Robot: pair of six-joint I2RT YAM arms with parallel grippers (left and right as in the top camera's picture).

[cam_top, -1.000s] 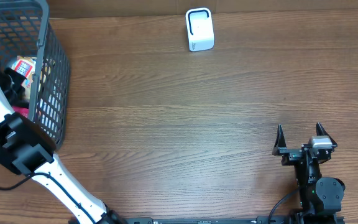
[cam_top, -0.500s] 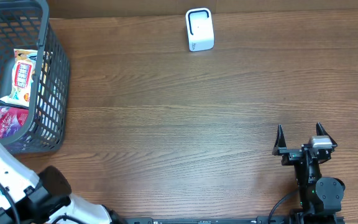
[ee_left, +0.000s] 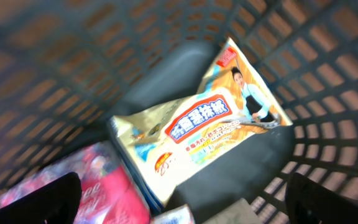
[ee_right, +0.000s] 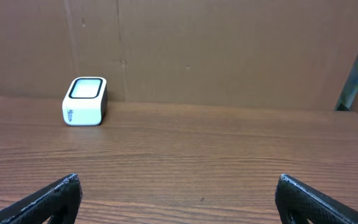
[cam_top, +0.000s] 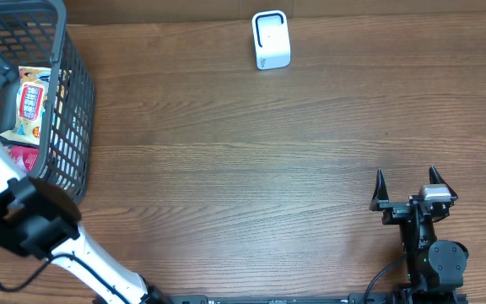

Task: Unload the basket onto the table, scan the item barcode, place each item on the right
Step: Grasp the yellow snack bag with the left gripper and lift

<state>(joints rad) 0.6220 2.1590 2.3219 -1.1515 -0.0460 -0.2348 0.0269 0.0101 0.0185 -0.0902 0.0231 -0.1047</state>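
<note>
hovering inside the dark mesh basket (cam_top: 72, 110) at the left of the table (cam_top: 243, 169), the left gripper (ee_left: 182, 202) has its jaws wide apart over a yellow wipes packet (ee_left: 210, 127) on the basket floor, beside a pink packet (ee_left: 98, 186). the right gripper (cam_top: 406, 181), jaws apart, holds nothing. a white scanner (cam_top: 270, 40) stands at the far edge.

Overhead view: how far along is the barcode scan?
Nothing looks done: the yellow printed wipes packet lies in the dark mesh basket. In hand: the left tool hangs open over it, holding nothing. Left: grasp, carry to the white box scanner, present barcode. The right tool rests open.
</note>
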